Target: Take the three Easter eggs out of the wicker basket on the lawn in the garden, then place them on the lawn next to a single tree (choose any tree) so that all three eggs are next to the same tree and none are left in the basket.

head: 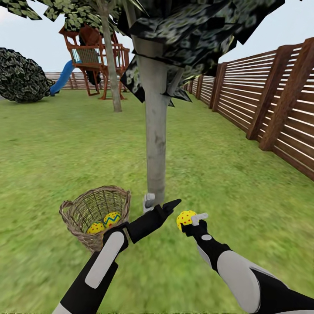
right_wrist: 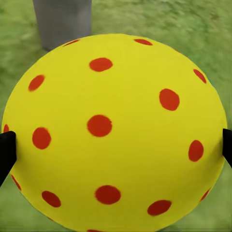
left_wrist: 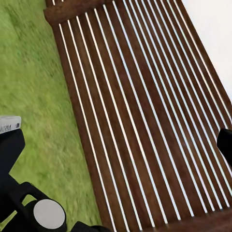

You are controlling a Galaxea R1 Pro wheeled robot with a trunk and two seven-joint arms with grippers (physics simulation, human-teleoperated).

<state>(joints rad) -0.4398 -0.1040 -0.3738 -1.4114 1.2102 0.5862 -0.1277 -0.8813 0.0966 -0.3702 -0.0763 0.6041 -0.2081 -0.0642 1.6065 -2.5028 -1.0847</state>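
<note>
My right pincer (head: 190,219) is clenched on one Easter egg (head: 185,217) — yellow with red dots — held above the lawn (head: 65,148) just beside the pale grey trunk of the tree (head: 155,144). In the right wrist view the egg sits between my two dark fingertips (right_wrist: 7,153), trunk behind it. My left pincer (head: 159,206) is released, its fingers spread near the trunk's foot, holding nothing. The wicker basket (head: 69,208) stands on the grass close by — two more eggs (head: 104,222) lie inside it. A wooden fence (head: 270,100) runs along my right.
</note>
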